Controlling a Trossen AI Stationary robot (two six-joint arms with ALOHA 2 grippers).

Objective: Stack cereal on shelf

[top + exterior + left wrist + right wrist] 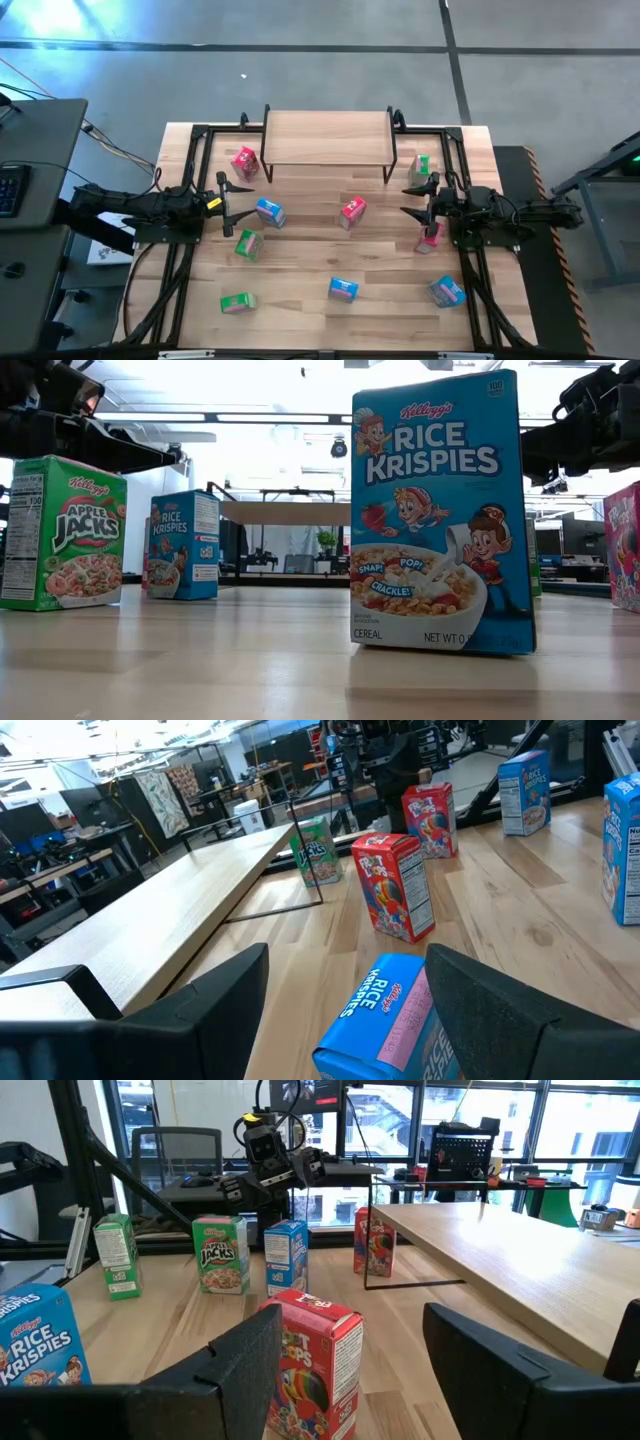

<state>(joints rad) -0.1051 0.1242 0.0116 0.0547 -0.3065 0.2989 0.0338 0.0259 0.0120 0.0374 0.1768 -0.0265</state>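
Left gripper (234, 199): fingers spread wide, gripping nothing; it hangs over the table's left side, pointing toward the middle.
Blue box in front of it (270, 212): just past the left fingertips and a little nearer the front edge, standing free of them; in the left wrist view its top (385, 1020) shows between the two dark fingers.
Green box (248, 244): close below the left gripper, toward the front edge.
Red-pink box (245, 162): beyond the left gripper, beside the shelf's left legs.
Right gripper (412, 199): fingers parted, holding nothing, facing the left one across the table.
Red-pink box near it (431, 236): just by the right fingertips, on the front-edge side, untouched as far as I can see.
Centre red-pink box (352, 211): between the two grippers, closer to the right one.
Shelf (328, 136): at the far edge, beyond both grippers, top bare.
Green box by the shelf (420, 168): beyond the right gripper, at the shelf's right legs.
Other boxes: green (238, 301), blue (343, 289) and blue (447, 291) along the front edge, well apart from both grippers.
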